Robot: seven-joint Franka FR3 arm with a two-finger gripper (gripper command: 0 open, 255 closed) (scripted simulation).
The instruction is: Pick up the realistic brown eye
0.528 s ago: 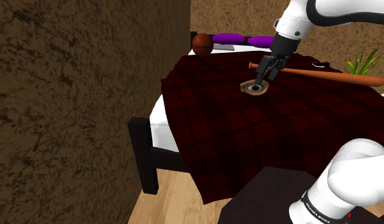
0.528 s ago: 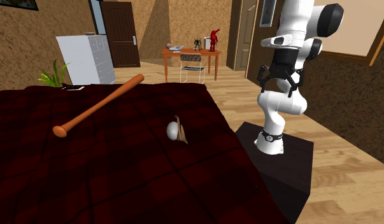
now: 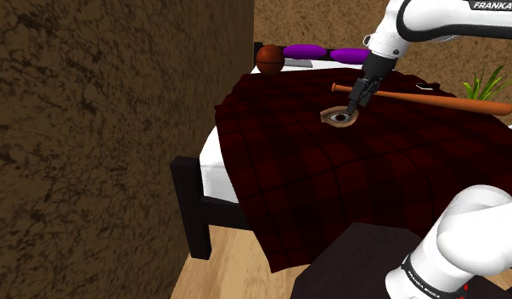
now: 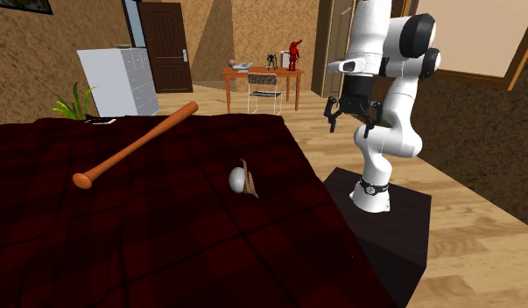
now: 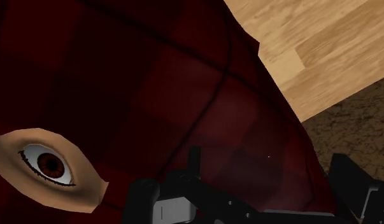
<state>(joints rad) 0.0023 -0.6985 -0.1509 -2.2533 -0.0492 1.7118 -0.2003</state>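
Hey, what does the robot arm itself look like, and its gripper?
The arm has smooth, rounded white segments with dark joints, and white FRANKA EMIKA lettering on a dark band. The gripper is all black, ending in two slim jaws.

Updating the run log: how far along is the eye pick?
Done: nothing yet; the brown eye lies untouched on the dark red blanket. In hand: approach, with the open gripper in the air, apart from the eye. Left: centre over it, descend, close, lift.
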